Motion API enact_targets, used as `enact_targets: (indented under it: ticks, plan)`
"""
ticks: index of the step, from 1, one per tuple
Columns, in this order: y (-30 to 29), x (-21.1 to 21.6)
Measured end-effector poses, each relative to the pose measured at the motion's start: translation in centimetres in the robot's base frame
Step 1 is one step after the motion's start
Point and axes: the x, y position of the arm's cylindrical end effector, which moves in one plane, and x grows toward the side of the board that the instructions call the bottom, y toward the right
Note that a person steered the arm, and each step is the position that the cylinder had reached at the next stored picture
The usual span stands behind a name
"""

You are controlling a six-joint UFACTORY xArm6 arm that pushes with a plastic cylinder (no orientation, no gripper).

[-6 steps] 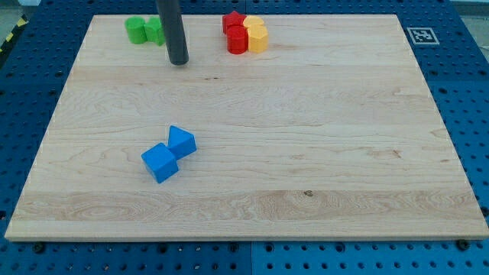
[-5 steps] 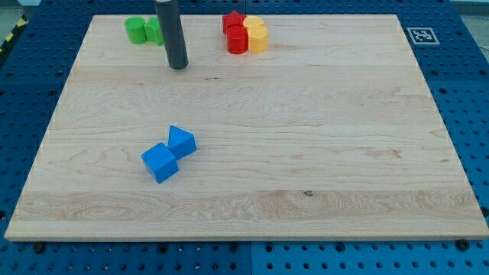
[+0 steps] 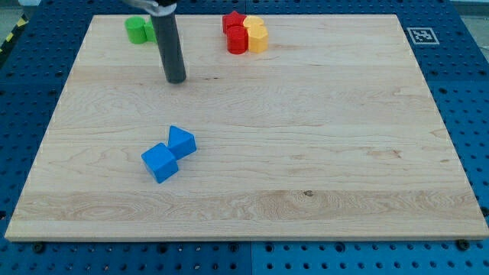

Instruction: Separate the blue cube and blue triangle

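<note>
A blue cube (image 3: pixel 160 163) lies on the wooden board at the view's lower left. A blue triangle (image 3: pixel 182 142) sits just above and to its right, touching it at a corner. My tip (image 3: pixel 176 79) is on the board well above both blue blocks, apart from them, roughly in line with the triangle. The dark rod rises from it toward the view's top edge.
Green blocks (image 3: pixel 140 30) sit at the view's top left, partly hidden behind the rod. Red blocks (image 3: pixel 234 32) and yellow blocks (image 3: pixel 257 34) cluster together at the top centre. A printed marker (image 3: pixel 420 35) is at the board's top right corner.
My tip has slid down the view toward the blue blocks, by a small distance. No block has moved.
</note>
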Motion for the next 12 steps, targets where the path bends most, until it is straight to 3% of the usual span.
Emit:
enact_targets:
  ticks: [3, 6, 7, 8, 12]
  plan:
    - [3.4, 4.4]
    - [7.7, 13.2]
    - [6.2, 14.8]
    - [3.5, 14.8]
    - [3.3, 12.4]
